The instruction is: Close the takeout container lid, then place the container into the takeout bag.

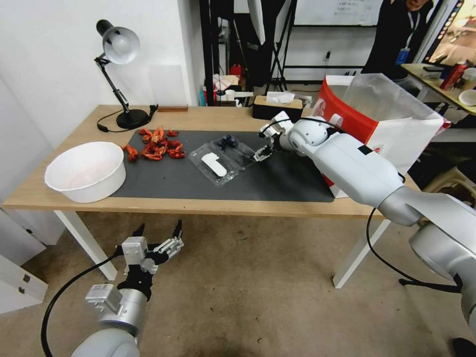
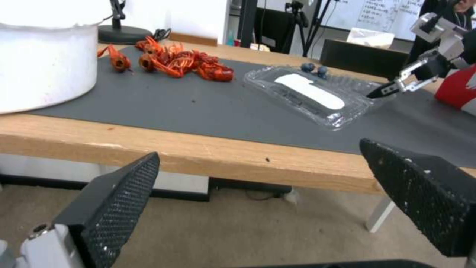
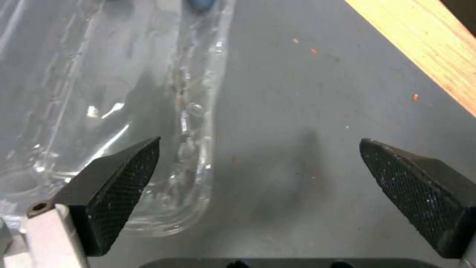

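The right gripper (image 1: 261, 151) hangs wide open, its mesh-textured black fingers (image 3: 116, 188) straddling the rim of the takeout container (image 1: 224, 156), one over the ribbed clear plastic. The container lies spread open on the dark grey mat (image 1: 277, 181), its lid (image 1: 214, 166) label-up. At the right end of the mat, the glossy red-and-white takeout bag (image 1: 384, 116) stands. The left gripper (image 1: 158, 234) hovers open in front of the table.

Red-and-white takeout bag (image 1: 377, 119), white-labelled clear lid (image 1: 214, 166), dark grey mat (image 1: 277, 183).
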{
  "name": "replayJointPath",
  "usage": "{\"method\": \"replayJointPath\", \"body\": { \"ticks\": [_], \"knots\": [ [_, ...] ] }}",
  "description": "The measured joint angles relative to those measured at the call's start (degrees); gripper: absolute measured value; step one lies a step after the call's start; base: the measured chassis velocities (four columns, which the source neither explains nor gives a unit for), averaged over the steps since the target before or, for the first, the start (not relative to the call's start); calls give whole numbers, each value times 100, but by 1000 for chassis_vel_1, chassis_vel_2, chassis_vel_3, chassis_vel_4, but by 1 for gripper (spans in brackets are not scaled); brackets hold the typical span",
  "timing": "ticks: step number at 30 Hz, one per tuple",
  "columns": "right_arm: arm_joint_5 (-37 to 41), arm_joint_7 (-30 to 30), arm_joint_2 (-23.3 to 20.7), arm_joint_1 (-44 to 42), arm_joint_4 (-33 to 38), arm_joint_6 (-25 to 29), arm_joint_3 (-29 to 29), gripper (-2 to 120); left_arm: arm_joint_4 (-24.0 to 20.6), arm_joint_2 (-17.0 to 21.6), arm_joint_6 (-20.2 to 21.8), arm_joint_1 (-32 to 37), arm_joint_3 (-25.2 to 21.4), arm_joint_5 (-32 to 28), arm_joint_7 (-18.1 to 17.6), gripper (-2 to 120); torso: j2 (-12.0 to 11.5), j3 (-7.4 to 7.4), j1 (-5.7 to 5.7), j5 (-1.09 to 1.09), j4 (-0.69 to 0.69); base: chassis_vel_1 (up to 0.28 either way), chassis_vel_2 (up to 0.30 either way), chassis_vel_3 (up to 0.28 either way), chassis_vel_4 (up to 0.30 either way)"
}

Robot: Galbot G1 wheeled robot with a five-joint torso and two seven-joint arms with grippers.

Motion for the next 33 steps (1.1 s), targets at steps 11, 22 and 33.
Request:
{"method": "replayJointPath", "body": {
  "ticks": [11,22,33],
  "knots": [
    [243,30,-332,101,485,-2,-348,100,19,45,-3,-40,10,-36,-15,100,0,0,0,0,-2,0,0,0,0],
    [429,37,-601,106,903,-2,-533,100,65,85,-9,-76,12,-62,-36,100,0,0,0,0,-1,0,0,0,0],
    [602,125,-743,74,1198,-2,-680,100,97,126,-29,-90,9,-79,-59,100,0,0,0,0,-1,0,0,0,0]
  ]
}}
